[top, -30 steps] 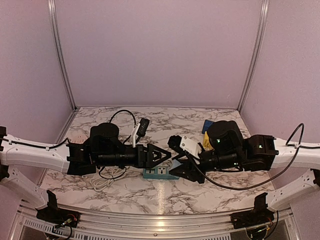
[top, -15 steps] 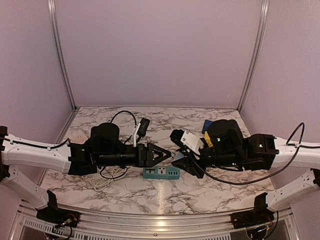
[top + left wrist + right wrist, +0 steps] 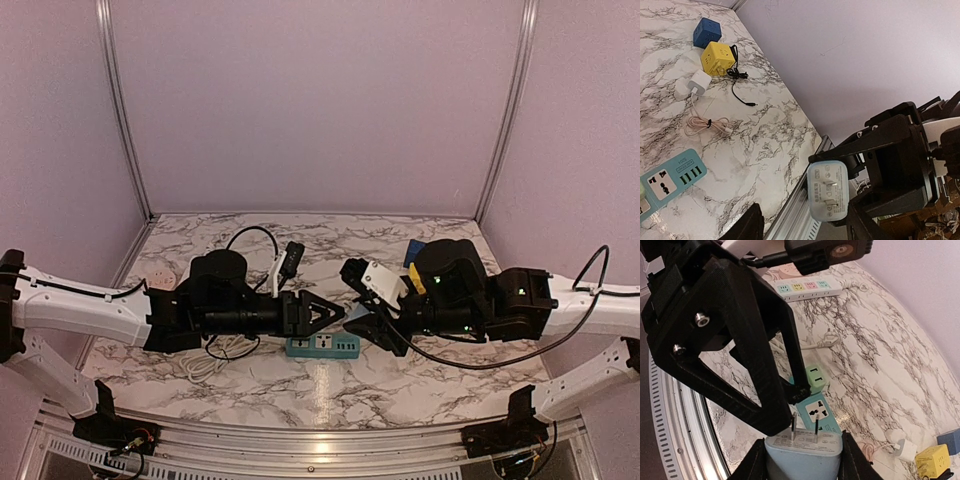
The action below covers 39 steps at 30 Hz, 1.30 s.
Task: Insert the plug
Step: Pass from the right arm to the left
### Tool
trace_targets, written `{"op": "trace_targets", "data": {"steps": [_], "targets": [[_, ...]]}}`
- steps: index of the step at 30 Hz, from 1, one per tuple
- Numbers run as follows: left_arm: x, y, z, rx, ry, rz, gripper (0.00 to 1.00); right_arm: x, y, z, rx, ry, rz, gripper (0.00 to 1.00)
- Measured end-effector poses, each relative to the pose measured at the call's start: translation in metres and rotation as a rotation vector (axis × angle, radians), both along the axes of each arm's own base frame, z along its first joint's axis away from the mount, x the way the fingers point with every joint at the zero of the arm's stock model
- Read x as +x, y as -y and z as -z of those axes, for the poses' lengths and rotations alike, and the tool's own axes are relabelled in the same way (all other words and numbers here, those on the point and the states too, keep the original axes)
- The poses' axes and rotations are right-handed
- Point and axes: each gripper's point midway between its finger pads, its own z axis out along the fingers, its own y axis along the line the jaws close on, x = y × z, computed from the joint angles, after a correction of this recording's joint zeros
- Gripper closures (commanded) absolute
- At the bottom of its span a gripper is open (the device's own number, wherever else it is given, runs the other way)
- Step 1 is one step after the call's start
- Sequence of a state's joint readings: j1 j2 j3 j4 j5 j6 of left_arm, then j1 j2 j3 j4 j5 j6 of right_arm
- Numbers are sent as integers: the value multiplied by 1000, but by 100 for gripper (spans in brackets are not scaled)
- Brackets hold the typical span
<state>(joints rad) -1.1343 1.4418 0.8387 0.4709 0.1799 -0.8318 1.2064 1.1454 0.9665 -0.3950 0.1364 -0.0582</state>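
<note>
My right gripper [image 3: 804, 444] is shut on the plug [image 3: 802, 452], a pale blue charger block whose two flat prongs point away from the wrist. It hangs well above the teal power strip [image 3: 816, 414]. The left wrist view looks straight at the plug's [image 3: 827, 191] pronged face. My left gripper [image 3: 805, 227] is open, with the plug close to its right finger [image 3: 862, 222] and nothing gripped. From above, the left gripper [image 3: 328, 312] and right gripper [image 3: 362, 324] meet tip to tip over the strip [image 3: 322, 346].
A green adapter [image 3: 815, 375] sits at the strip's far end. A white power strip [image 3: 810, 287] lies at the back left. A blue cube [image 3: 707, 31], a yellow cube [image 3: 717, 57], a white charger [image 3: 697, 82] with pink cable and a black cable [image 3: 740, 80] lie at the right.
My left jaws have narrowed and that arm has edged right toward the plug. The right gripper has shifted and turned slightly with the plug, then stayed still.
</note>
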Motion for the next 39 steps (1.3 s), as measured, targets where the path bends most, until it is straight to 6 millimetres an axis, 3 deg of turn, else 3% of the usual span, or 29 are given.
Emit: {"op": "trace_targets", "data": {"steps": [7, 24, 34, 39], "targets": [[4, 2, 10, 18, -11, -1, 44, -1, -1, 2, -6, -4, -4, 96], [8, 9, 4, -19, -21, 16, 53, -3, -3, 6, -17, -8, -12, 96], [10, 11, -2, -37, -20, 18, 69, -2, -5, 12, -31, -13, -11, 96], [9, 14, 2, -35, -28, 28, 72, -1, -4, 12, -34, -8, -3, 96]]}}
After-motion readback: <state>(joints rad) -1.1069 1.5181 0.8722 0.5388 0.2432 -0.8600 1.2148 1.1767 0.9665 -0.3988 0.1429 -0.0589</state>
